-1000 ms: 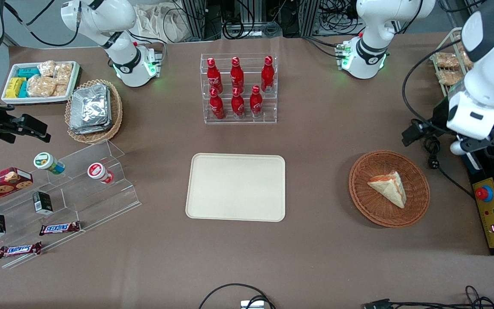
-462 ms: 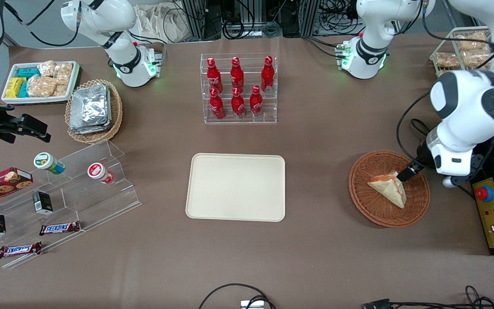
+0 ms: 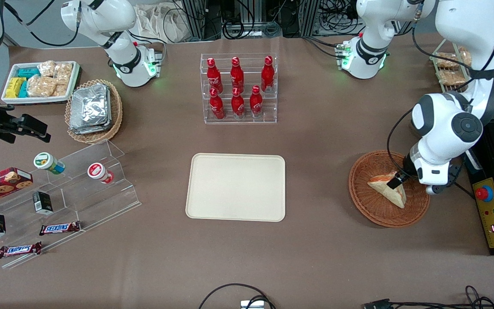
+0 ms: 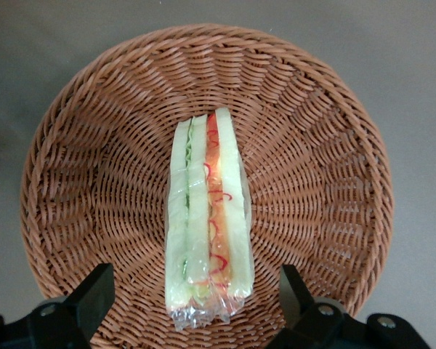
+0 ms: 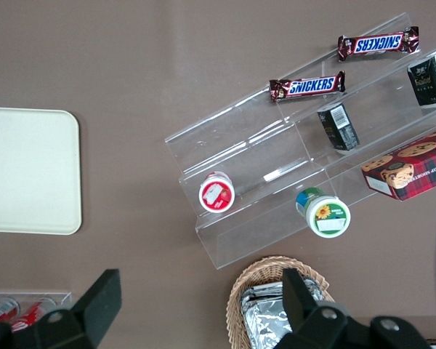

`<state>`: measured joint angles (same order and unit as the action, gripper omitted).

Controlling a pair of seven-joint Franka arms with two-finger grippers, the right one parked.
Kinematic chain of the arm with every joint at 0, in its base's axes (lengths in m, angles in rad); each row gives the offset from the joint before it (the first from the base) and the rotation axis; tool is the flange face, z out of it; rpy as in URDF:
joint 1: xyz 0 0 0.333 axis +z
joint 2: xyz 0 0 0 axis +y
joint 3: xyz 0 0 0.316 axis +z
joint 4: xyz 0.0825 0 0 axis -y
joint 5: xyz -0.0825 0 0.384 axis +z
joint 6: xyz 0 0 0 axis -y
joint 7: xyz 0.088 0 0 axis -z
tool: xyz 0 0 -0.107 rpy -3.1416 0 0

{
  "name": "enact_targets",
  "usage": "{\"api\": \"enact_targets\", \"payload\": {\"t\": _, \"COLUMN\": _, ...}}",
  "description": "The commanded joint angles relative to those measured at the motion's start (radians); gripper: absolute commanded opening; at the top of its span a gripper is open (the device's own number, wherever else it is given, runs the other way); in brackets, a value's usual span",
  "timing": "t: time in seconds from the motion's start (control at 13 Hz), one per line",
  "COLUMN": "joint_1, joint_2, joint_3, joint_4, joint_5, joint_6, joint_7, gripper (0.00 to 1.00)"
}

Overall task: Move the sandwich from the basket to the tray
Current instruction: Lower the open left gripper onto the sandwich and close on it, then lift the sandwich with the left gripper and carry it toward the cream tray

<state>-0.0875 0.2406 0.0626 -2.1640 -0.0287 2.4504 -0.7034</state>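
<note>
Counter (image 3: 324, 141): brown, you see it throughout.
Sandwich (image 3: 387, 189): in basket (image 3: 369, 210), right of frame; apex toward tray (image 3: 236, 186), filling edge up.
Claw (image 3: 395, 181): wide open, straddling sandwich, empty.
Writing: Snickers bars (image 3: 59, 228), lower left.

My left arm reaches out from its base, elbow bent high, forearm dropping steeply to the wrist. The hand (image 3: 395, 181) points down, low over the working arm's end of the bench. In the wrist view I see my two dark fingers (image 4: 94, 294) spread wide apart, nothing pinched between them, one on each flank of the hand.
</note>
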Motion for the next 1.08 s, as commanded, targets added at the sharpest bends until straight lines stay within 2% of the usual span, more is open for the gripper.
{"api": "enact_targets", "payload": {"t": 0.0, "joint_1": -0.001, "joint_2": 0.032, "joint_3": -0.001, "joint_4": 0.006, "joint_5": -0.005, "joint_6": 0.042, "joint_7": -0.016, "gripper": 1.0}}
{"api": "enact_targets", "payload": {"t": 0.15, "joint_1": -0.003, "joint_2": 0.048, "joint_3": -0.003, "joint_4": 0.007, "joint_5": -0.007, "joint_6": 0.062, "joint_7": -0.016, "gripper": 0.99}}
{"api": "enact_targets", "payload": {"t": 0.23, "joint_1": -0.003, "joint_2": 0.051, "joint_3": -0.003, "joint_4": 0.007, "joint_5": -0.008, "joint_6": 0.065, "joint_7": -0.016, "gripper": 0.93}}
{"api": "enact_targets", "payload": {"t": 0.31, "joint_1": -0.003, "joint_2": 0.057, "joint_3": -0.003, "joint_4": 0.009, "joint_5": -0.013, "joint_6": 0.071, "joint_7": -0.016, "gripper": 0.78}}
{"api": "enact_targets", "payload": {"t": 0.46, "joint_1": -0.003, "joint_2": 0.059, "joint_3": -0.004, "joint_4": 0.012, "joint_5": -0.017, "joint_6": 0.071, "joint_7": -0.016, "gripper": 0.32}}
{"api": "enact_targets", "payload": {"t": 0.62, "joint_1": -0.003, "joint_2": 0.055, "joint_3": -0.006, "joint_4": 0.01, "joint_5": -0.017, "joint_6": 0.07, "joint_7": -0.016, "gripper": 0.0}}
{"api": "enact_targets", "payload": {"t": 0.92, "joint_1": -0.005, "joint_2": 0.007, "joint_3": -0.009, "joint_4": 0.027, "joint_5": -0.014, "joint_6": 0.047, "joint_7": 0.001, "gripper": 0.0}}
{"api": "enact_targets", "payload": {"t": 1.0, "joint_1": -0.005, "joint_2": -0.018, "joint_3": -0.009, "joint_4": 0.058, "joint_5": -0.007, "joint_6": -0.011, "joint_7": 0.005, "gripper": 0.0}}
